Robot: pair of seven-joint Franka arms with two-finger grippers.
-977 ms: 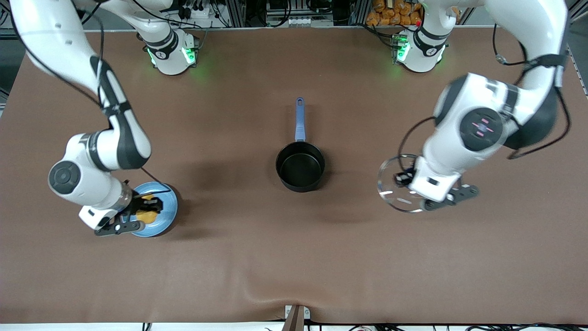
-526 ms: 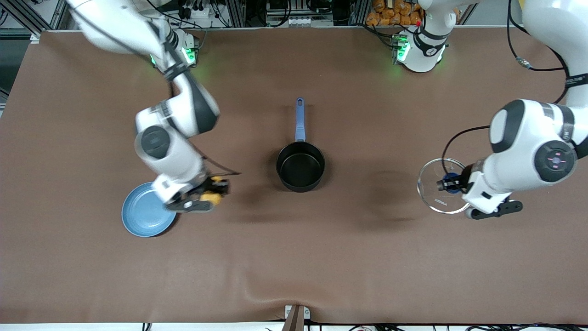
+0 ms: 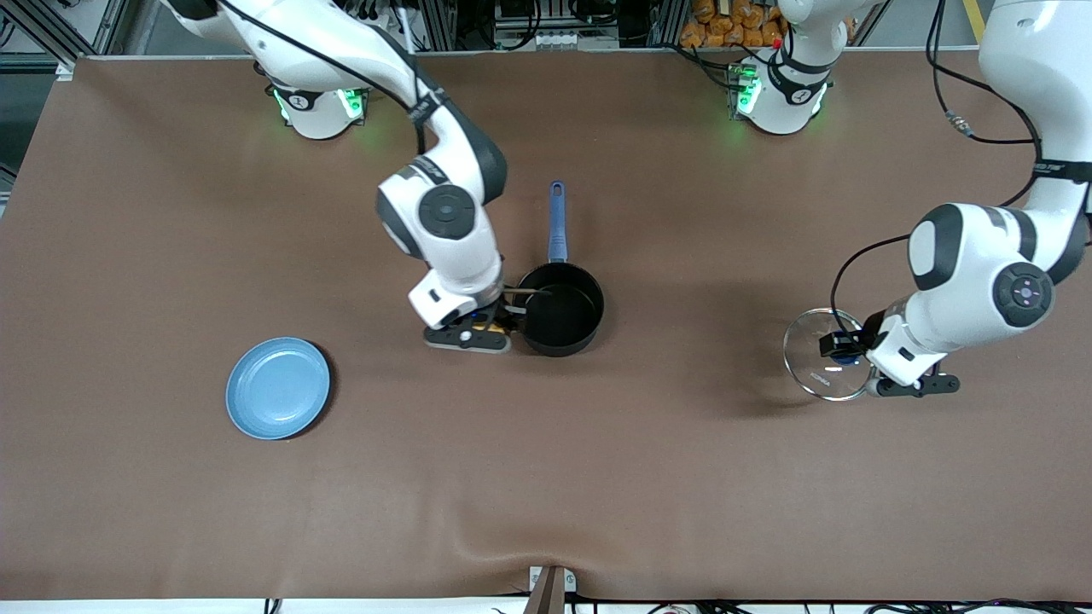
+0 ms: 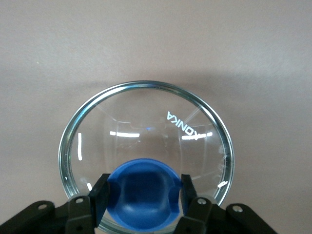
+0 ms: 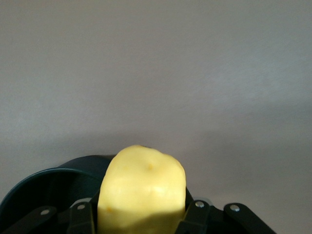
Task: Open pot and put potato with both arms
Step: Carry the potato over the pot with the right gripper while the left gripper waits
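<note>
The black pot (image 3: 559,309) stands open at the table's middle, its blue handle (image 3: 556,217) pointing toward the robots' bases. My right gripper (image 3: 493,325) is shut on the yellow potato (image 5: 142,192) and holds it in the air at the pot's rim on the right arm's side; the pot's rim (image 5: 44,176) shows in the right wrist view. My left gripper (image 3: 843,356) is shut on the blue knob (image 4: 142,193) of the clear glass lid (image 4: 146,122), holding it low over the table toward the left arm's end.
An empty light-blue plate (image 3: 277,388) lies toward the right arm's end, nearer the front camera than the pot. A bracket (image 3: 550,587) sits at the table's front edge.
My right gripper carried the potato from the plate to the pot's rim. My left gripper moved the lid farther toward the left arm's end and lowered it.
</note>
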